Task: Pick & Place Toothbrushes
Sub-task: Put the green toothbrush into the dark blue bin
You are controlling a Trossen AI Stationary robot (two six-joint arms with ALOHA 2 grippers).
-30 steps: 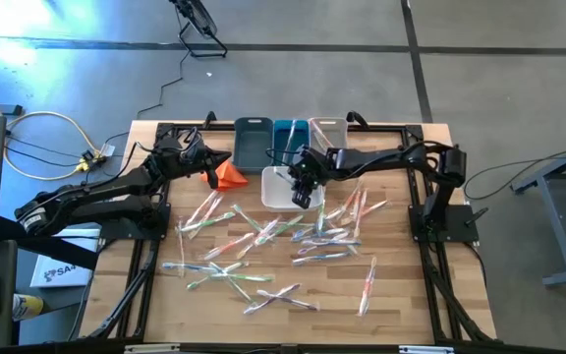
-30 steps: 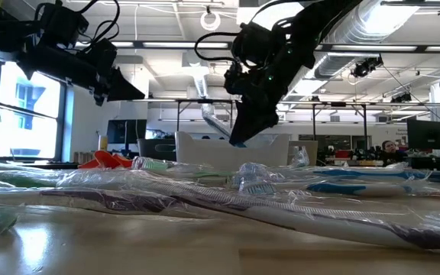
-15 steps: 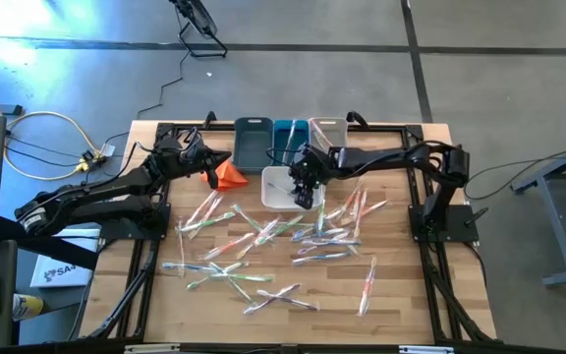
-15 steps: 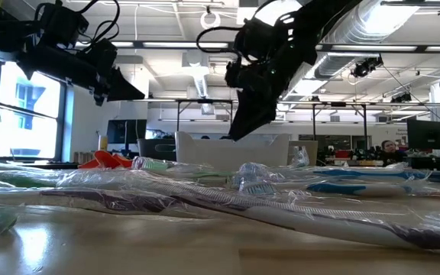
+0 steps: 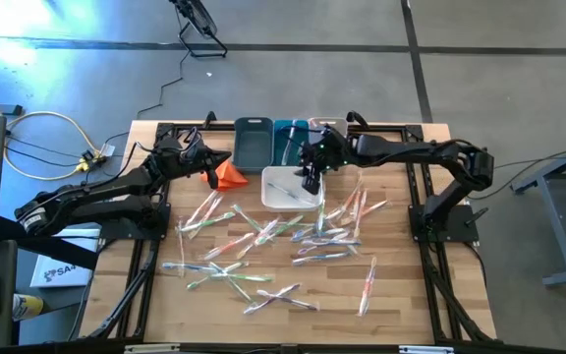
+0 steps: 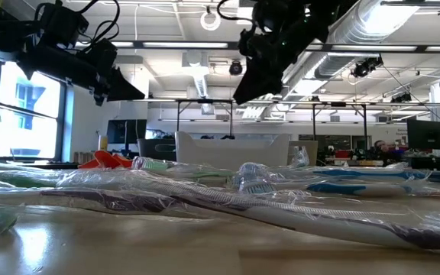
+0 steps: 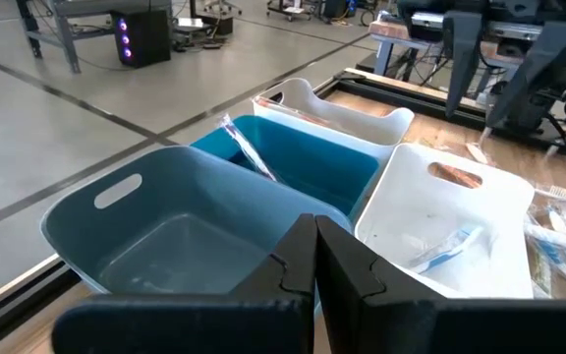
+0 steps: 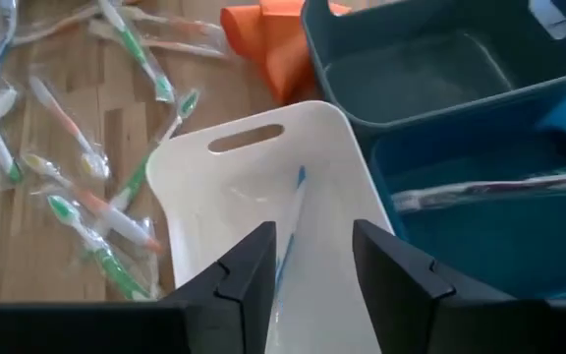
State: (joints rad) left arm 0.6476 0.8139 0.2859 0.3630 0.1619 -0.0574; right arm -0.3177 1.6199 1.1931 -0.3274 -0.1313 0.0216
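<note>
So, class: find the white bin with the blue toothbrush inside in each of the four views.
High view: white bin, centre, below the blue bins.
Low view: pale wall behind the pile.
Left wrist view: lower right.
Right wrist view: centre.
Landmark in the high and right wrist views: the orange cloth beside it.

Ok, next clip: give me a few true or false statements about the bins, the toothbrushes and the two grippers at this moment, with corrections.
1. The white bin holds a blue toothbrush. True.
2. The right gripper is clamped on a toothbrush. False: its fingers stand apart above the white bin with nothing between them.
3. The left gripper is shut. True.
4. The grey-blue bin is packed with toothbrushes. False: none show in it.
5. An orange cloth lies left of the white bin in the high view. True.
6. All toothbrushes are already in bins. False: many wrapped toothbrushes lie scattered on the table.
</note>
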